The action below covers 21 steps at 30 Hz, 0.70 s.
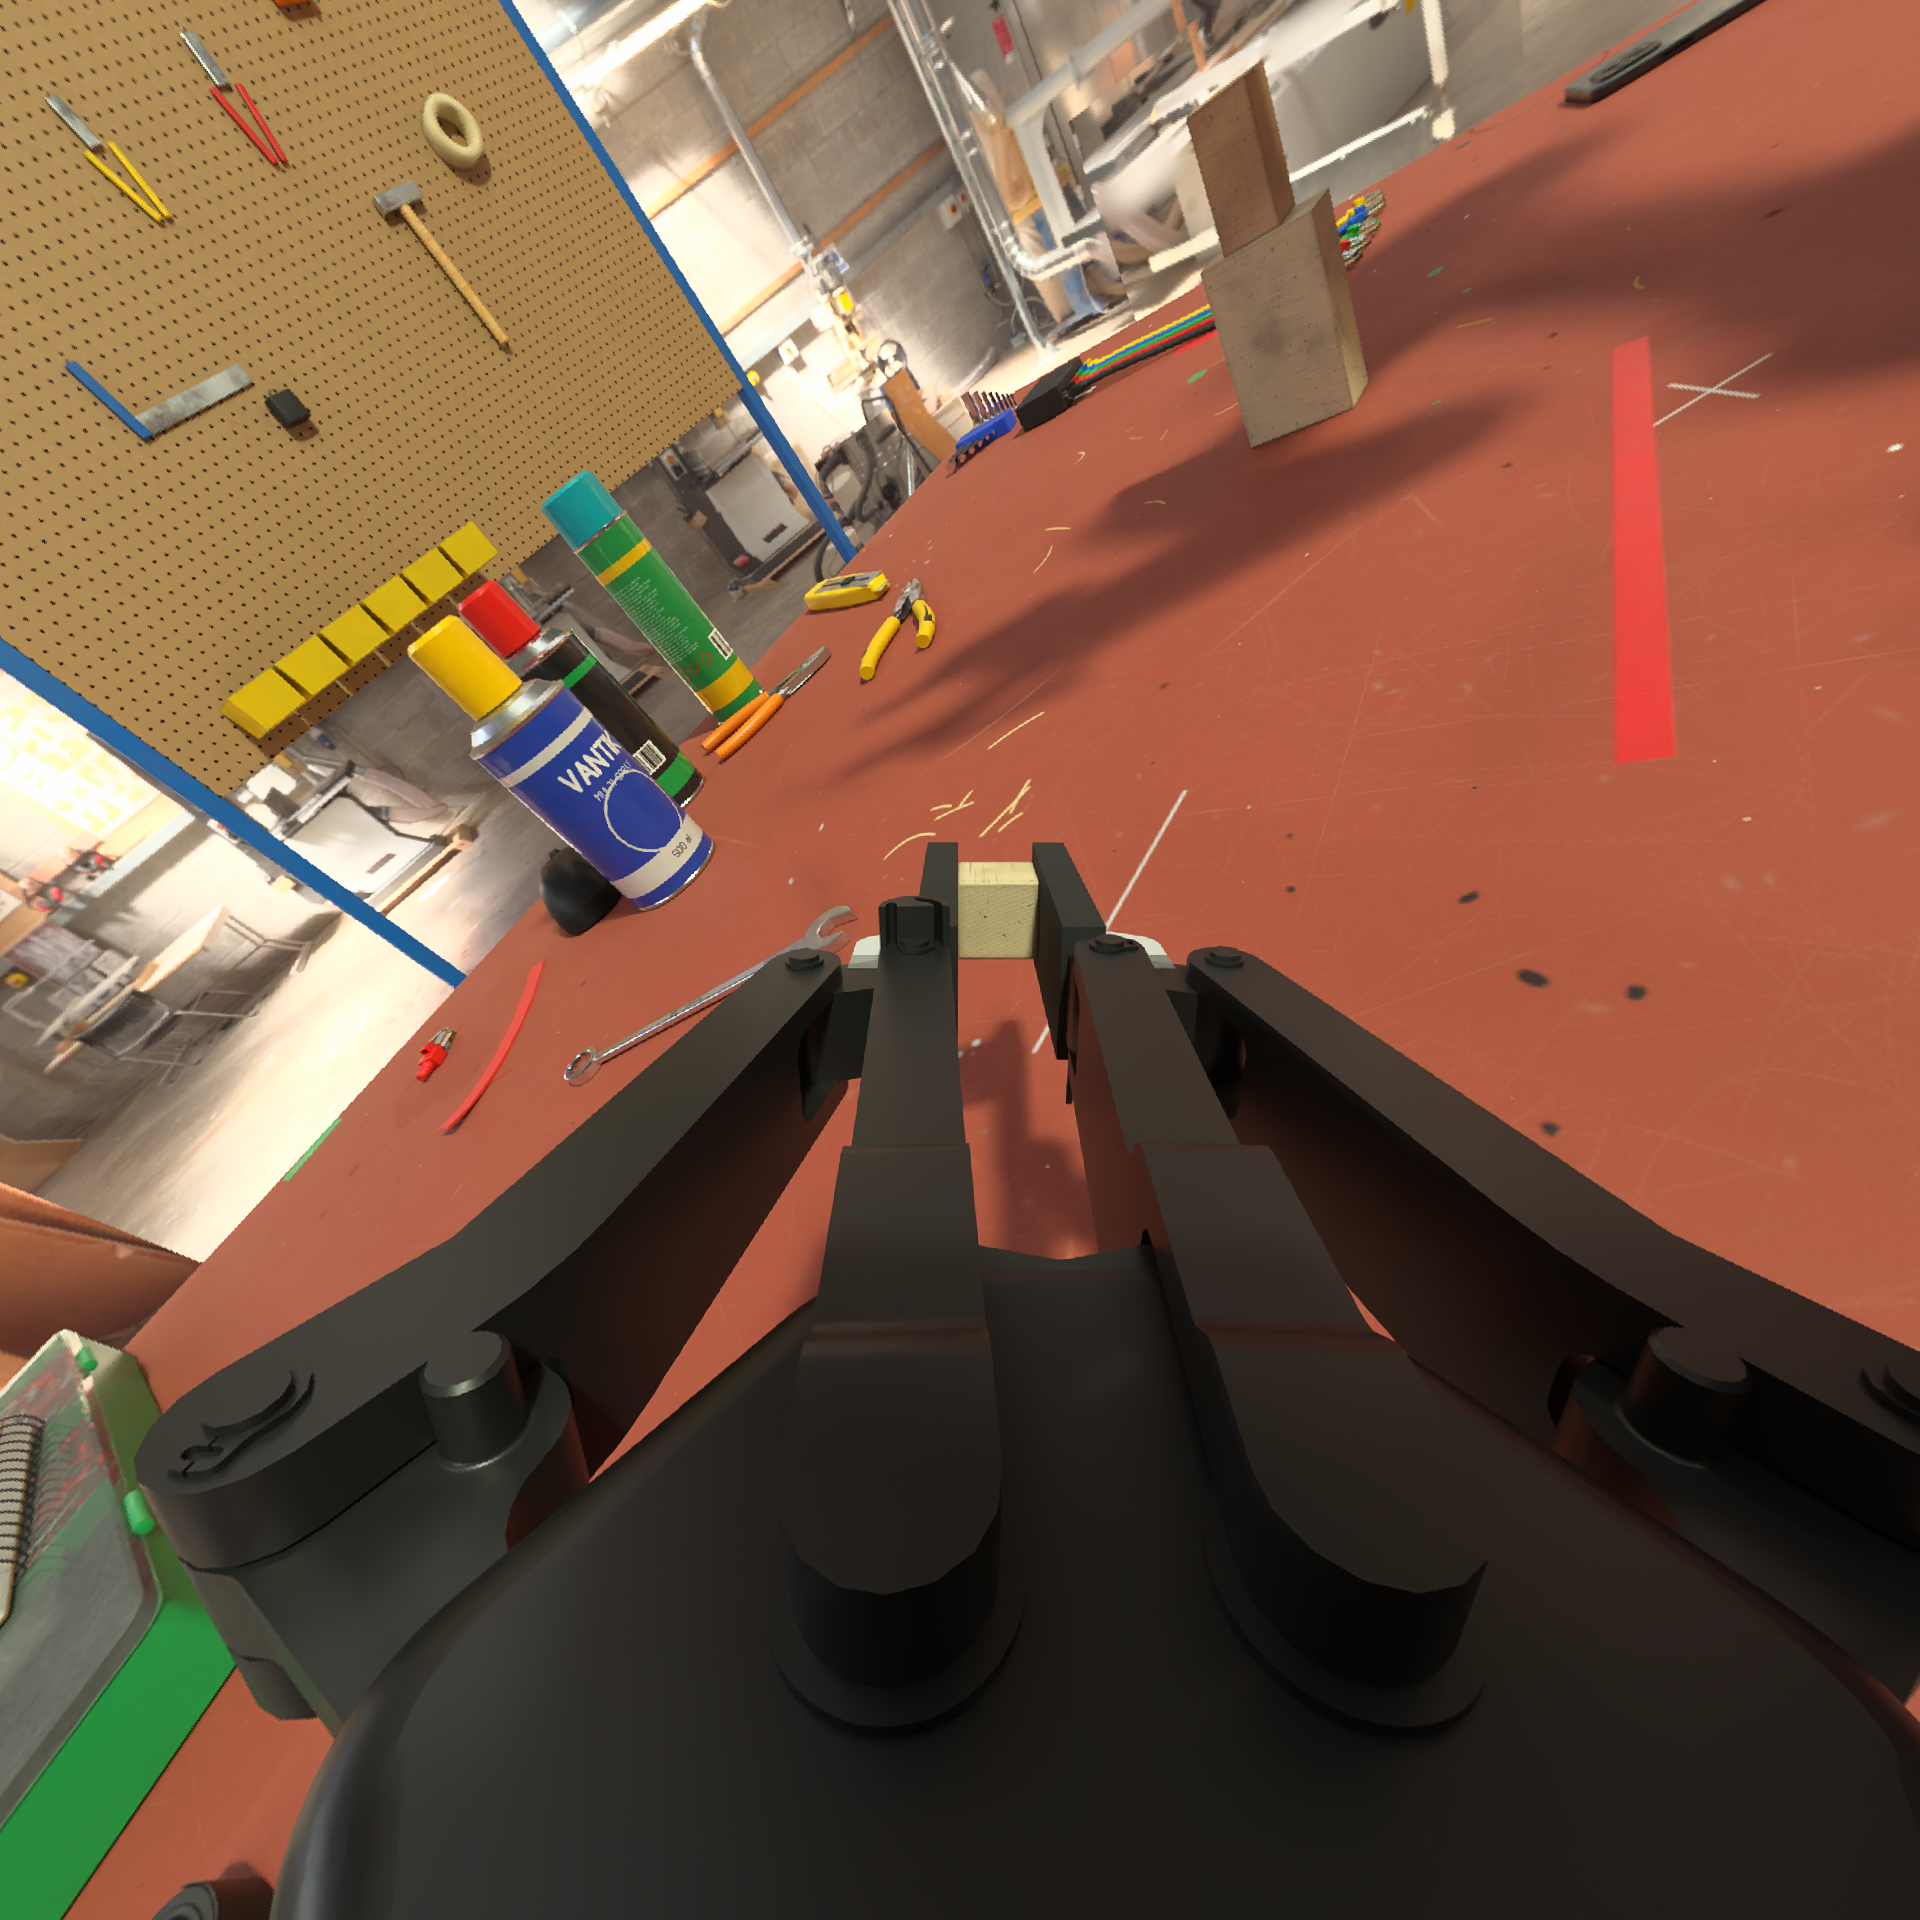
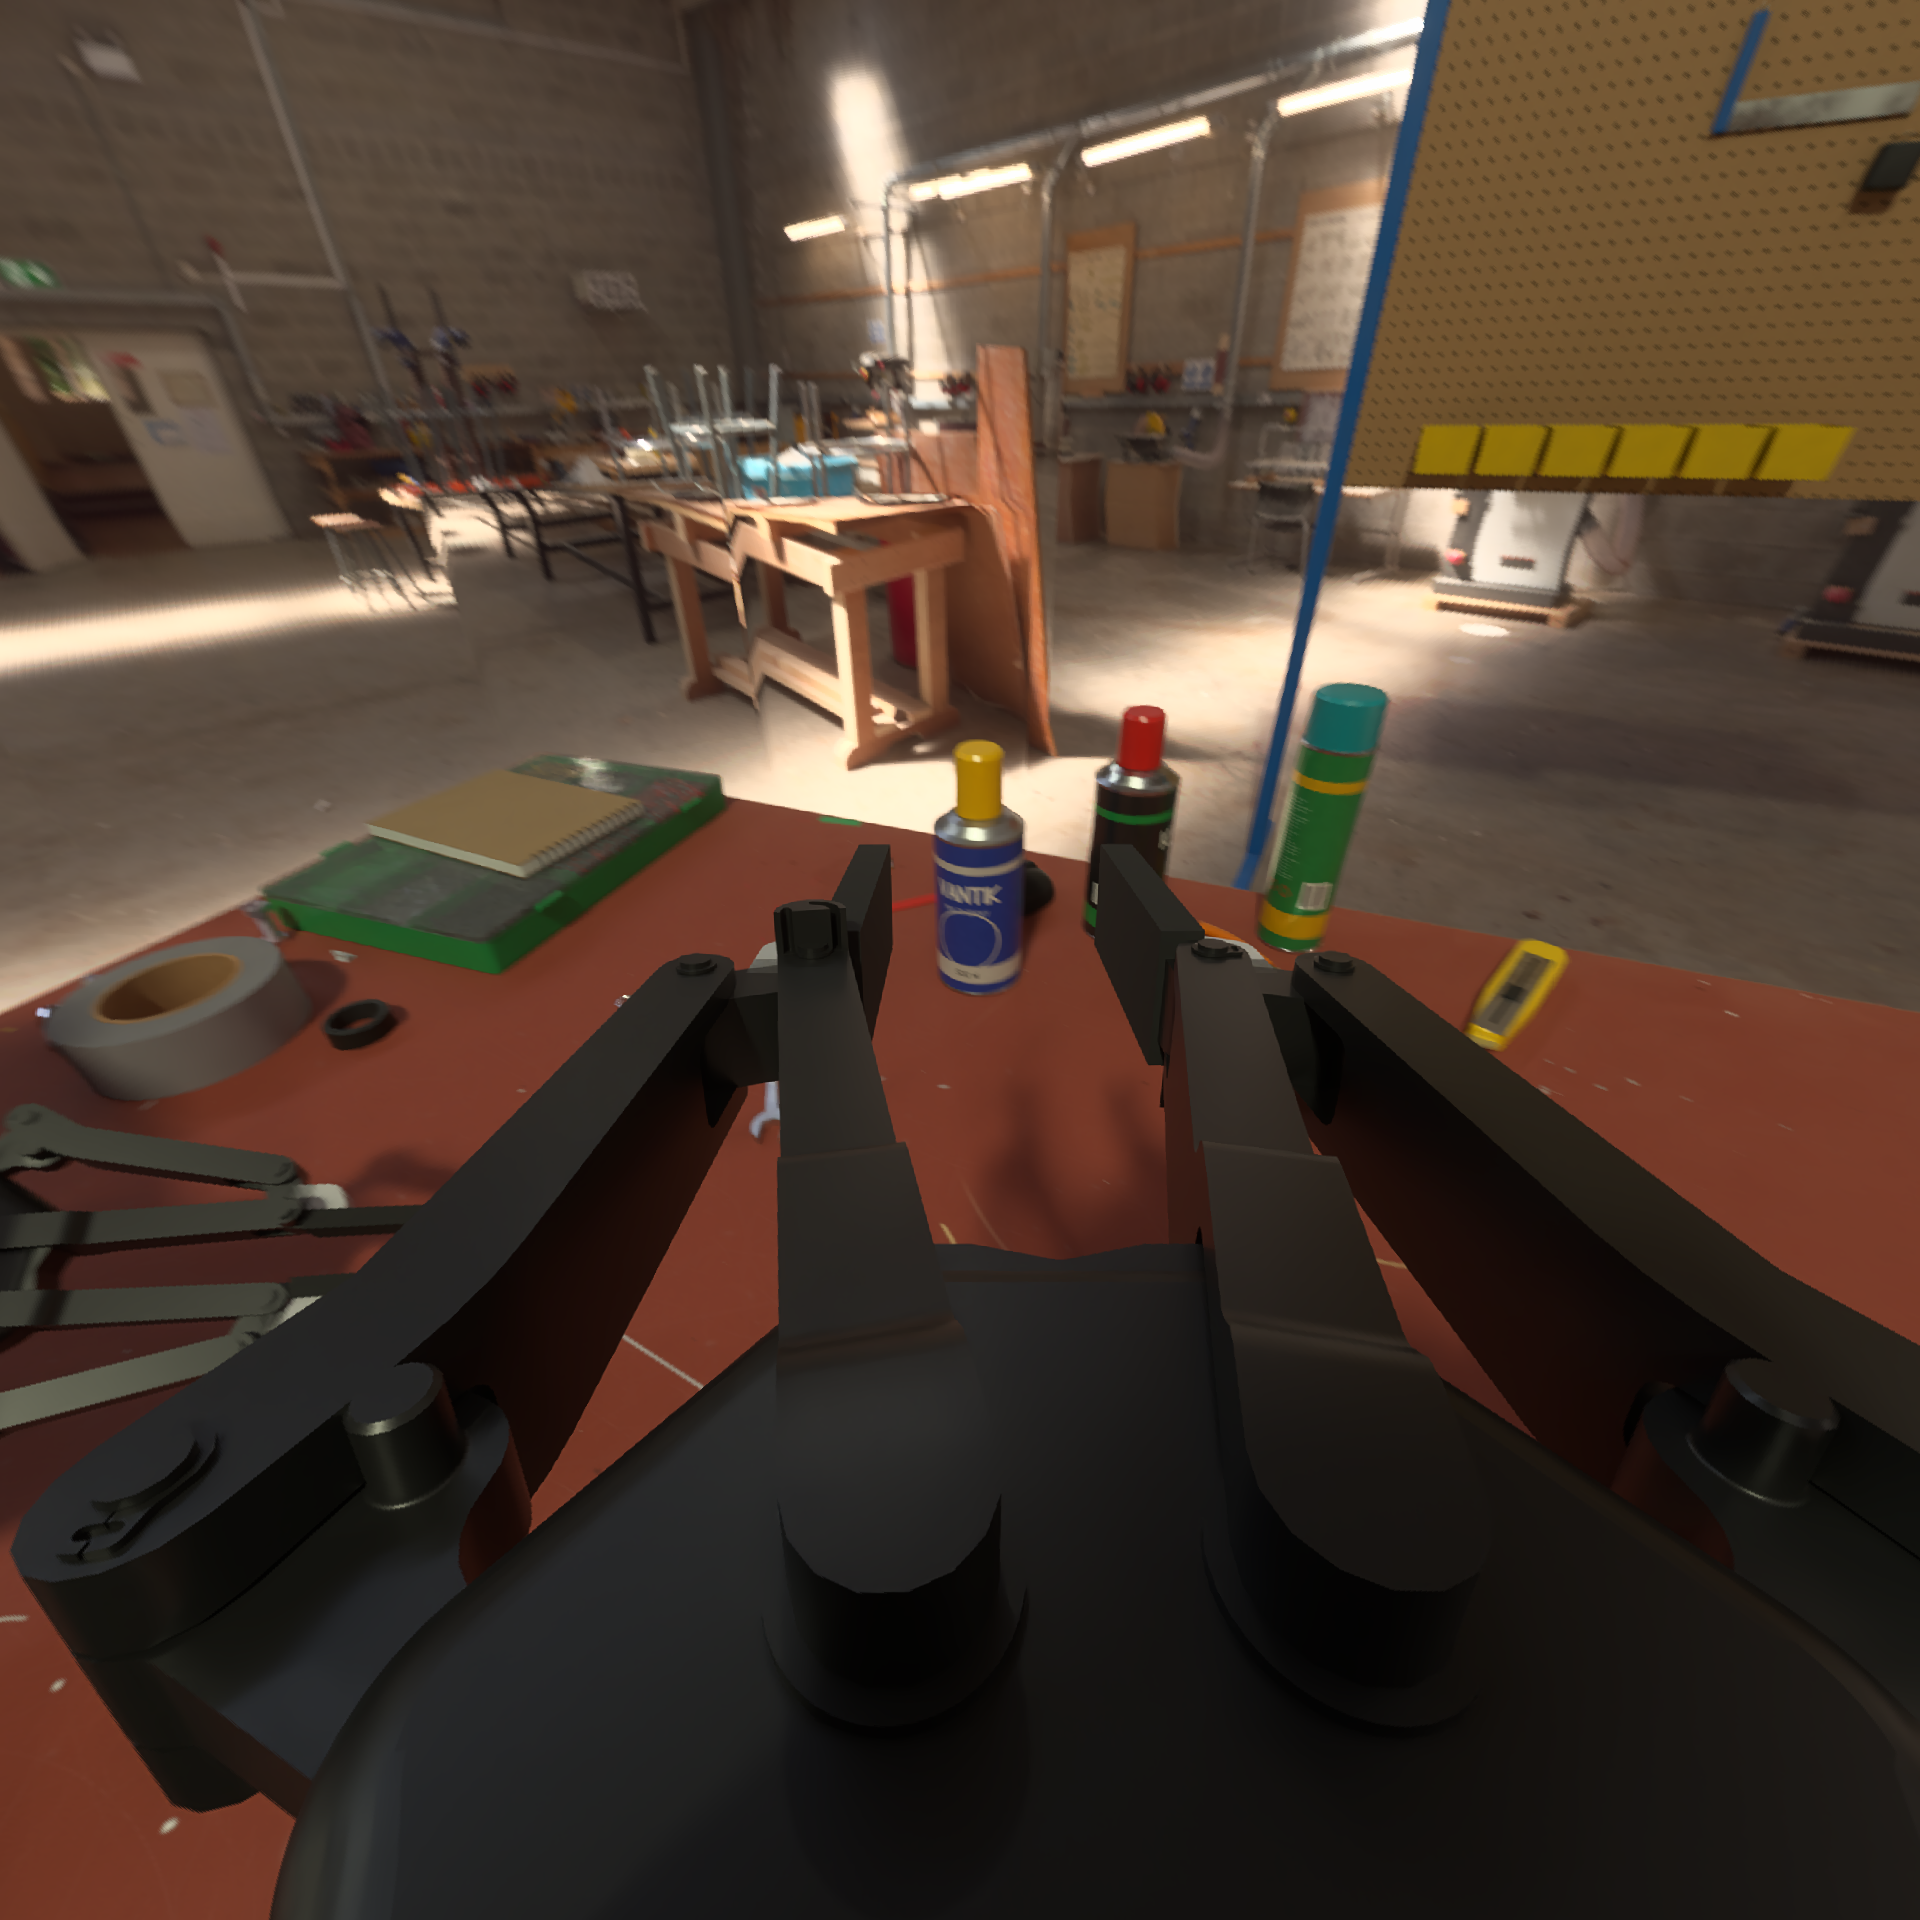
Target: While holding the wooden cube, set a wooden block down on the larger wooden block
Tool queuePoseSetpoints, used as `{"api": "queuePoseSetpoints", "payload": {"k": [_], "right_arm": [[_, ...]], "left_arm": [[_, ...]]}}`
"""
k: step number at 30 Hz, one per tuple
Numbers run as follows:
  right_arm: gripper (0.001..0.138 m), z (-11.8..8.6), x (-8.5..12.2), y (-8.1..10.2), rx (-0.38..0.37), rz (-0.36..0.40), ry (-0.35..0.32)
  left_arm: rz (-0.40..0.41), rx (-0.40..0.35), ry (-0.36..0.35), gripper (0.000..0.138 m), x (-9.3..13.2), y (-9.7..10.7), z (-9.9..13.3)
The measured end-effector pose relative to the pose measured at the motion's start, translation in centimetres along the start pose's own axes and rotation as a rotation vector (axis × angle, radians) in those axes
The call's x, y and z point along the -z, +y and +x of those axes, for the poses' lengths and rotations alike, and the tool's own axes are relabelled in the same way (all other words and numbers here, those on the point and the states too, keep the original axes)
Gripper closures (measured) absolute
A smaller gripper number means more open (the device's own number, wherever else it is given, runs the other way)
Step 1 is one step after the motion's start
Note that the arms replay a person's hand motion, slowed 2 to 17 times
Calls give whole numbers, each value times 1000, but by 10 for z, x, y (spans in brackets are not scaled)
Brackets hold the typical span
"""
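Clamping the wooden cube (image 1: 997, 908) between both fingers, left pincer (image 1: 995, 891), poised low over the red worktop (image 1: 1351, 935). Far ahead on the worktop, well apart from the cube: smaller wooden block (image 1: 1238, 156) standing on the larger wooden block (image 1: 1286, 327), touching, both a little tilted in this view. Right pincer (image 2: 995, 914) with fingers apart, gripping nothing, above the worktop, facing a blue spray can (image 2: 979, 883), black can (image 2: 1132, 821) and green can (image 2: 1317, 821). Wrench (image 1: 707, 997) lying just left of the left pincer.

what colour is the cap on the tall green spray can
Teal; the tall green spray can's cap shows best in the right wrist view.
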State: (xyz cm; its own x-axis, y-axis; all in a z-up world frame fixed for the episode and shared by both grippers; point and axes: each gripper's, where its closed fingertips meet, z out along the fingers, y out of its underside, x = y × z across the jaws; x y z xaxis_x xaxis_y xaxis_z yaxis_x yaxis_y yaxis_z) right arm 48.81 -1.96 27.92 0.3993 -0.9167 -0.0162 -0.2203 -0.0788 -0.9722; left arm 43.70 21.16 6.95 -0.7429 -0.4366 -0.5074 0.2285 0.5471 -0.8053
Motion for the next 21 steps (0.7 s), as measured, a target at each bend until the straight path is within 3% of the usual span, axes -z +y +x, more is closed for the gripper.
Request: {"api": "queuePoseSetpoints", "payload": {"k": [10,21], "right_arm": [[81,-64,-18,11,-30,165,-186],[75,-115,-52,47,-41,229,-258]], "left_arm": [[-10,21,-5,120,0,3,-3],[-15,44,-17,120,0,5,-8]]}}
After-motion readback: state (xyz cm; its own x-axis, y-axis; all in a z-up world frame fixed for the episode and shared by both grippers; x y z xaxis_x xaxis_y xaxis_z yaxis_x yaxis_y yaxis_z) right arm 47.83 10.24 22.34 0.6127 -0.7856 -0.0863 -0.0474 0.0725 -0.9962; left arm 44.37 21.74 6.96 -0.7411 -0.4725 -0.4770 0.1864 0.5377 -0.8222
